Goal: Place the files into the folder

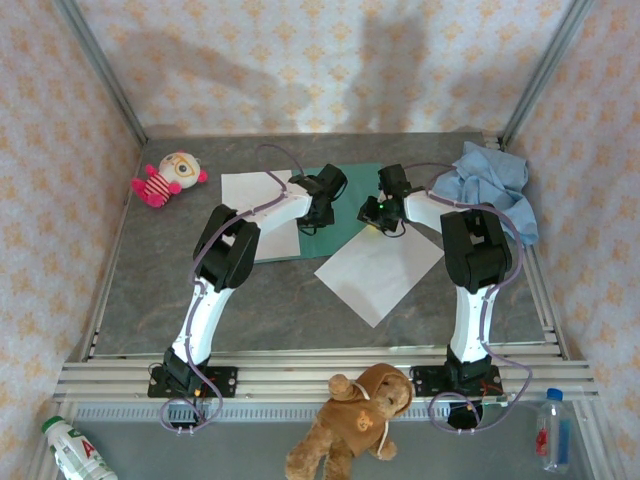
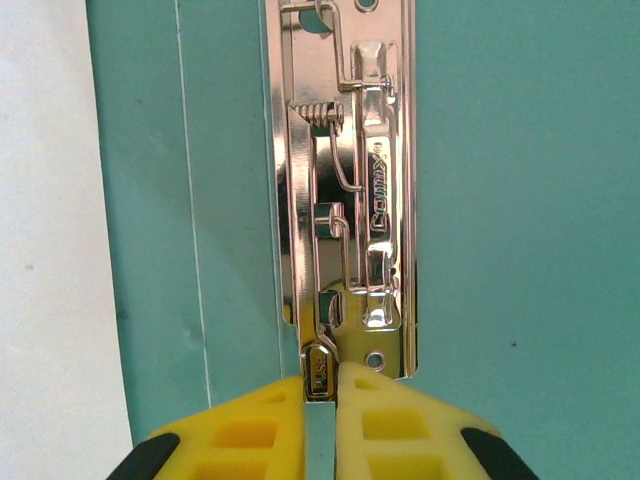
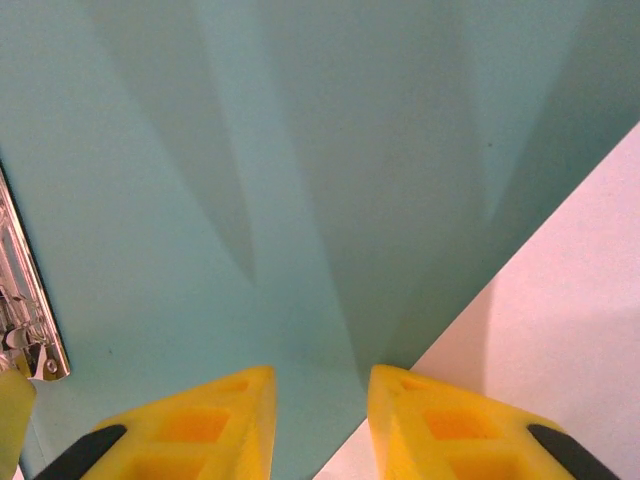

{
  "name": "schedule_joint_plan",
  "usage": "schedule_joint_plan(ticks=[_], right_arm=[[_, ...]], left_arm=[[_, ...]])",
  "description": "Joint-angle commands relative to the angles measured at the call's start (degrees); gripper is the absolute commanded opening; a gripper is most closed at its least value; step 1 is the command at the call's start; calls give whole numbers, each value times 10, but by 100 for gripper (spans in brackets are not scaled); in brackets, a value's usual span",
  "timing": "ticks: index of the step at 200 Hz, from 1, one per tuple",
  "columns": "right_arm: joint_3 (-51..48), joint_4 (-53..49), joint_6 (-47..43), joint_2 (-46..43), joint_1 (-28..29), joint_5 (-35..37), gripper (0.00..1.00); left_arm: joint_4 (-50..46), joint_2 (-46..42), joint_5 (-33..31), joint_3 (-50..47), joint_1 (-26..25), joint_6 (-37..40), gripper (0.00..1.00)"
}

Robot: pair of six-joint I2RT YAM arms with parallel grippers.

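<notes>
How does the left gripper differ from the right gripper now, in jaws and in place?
The left gripper has its jaws nearly together, pinching the lever tip of the metal clip; the right gripper has its jaws apart, holding nothing. The left gripper is over the clip, the right gripper over bare folder beside a white sheet. Both have yellow fingers.

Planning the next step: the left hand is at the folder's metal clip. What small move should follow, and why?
Probably lift the lever to open the clip: the left hand pinches it, the folder lies open, and a white sheet lies loose nearby.
</notes>
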Motion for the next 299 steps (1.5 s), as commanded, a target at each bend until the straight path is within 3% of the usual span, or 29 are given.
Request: schedule_joint_plan(ticks=[1,73,149,299], right_arm=[[-17,-48,9,21,17,-4,32],[62,-104,-21,6,7,2,36],[166,-127,-39,67,3,12,36],[83,-68,-9,92,15,-6,33]], left_arm=[[-16,9,-11,15,0,-3,11],[-21,4,-13,3,5,18,10],[-18,0,-6,0,9,30,9],[-21,27,16,2,5,4,7]])
